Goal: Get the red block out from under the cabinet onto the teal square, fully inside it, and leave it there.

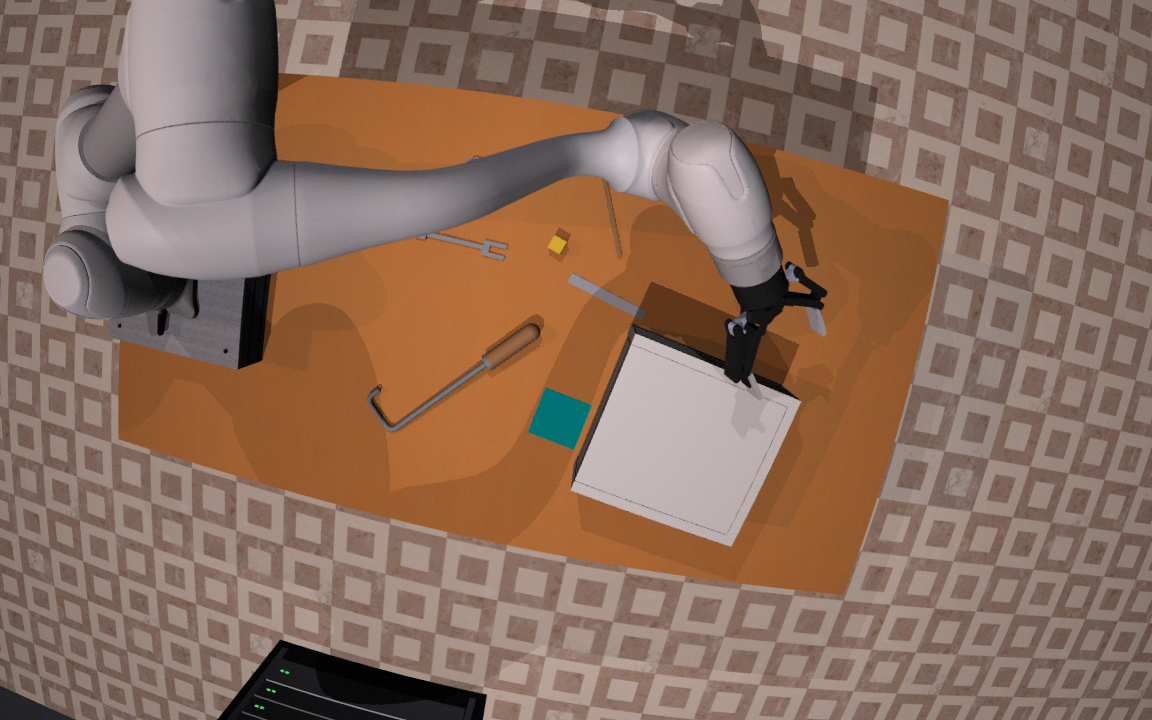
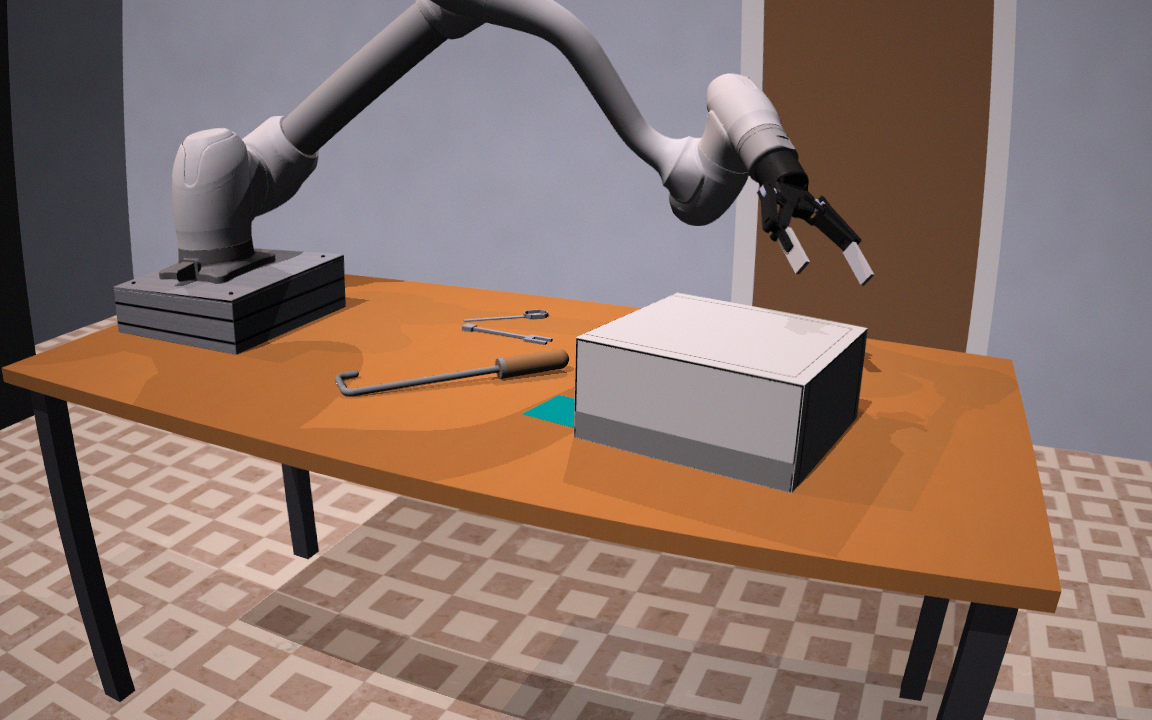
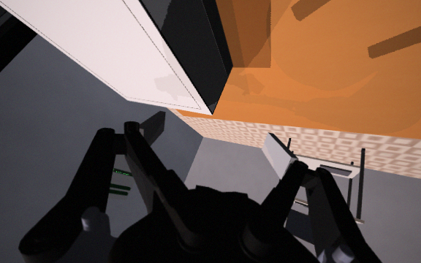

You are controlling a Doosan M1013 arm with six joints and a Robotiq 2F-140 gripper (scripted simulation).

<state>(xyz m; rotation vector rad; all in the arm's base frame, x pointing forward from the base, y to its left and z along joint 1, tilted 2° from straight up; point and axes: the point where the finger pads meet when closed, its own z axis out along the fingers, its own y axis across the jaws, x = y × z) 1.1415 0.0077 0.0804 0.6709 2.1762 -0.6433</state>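
Note:
The white cabinet [image 1: 687, 438] [image 2: 696, 402] [image 3: 104, 47] stands on the orange table [image 1: 338, 465] [image 2: 473, 465] [image 3: 324, 73], right of the middle. The teal square [image 1: 560, 417] [image 2: 553, 410] lies flat on the table against the cabinet's left side. The red block shows in no view. My gripper [image 1: 786, 356] [image 2: 829, 265] [image 3: 215, 131] is open and empty. It hangs tilted in the air above the cabinet's far right corner, well clear of its top.
A hooked rod with a wooden handle [image 1: 455, 380] [image 2: 446, 376] lies left of the teal square. Behind it lie a forked metal tool [image 1: 473, 243] [image 2: 508, 333], a yellow cube [image 1: 558, 242], a grey bar [image 1: 605, 295] and a thin wooden stick [image 1: 613, 219]. The arm's base [image 1: 204, 322] [image 2: 231, 295] occupies the table's left end.

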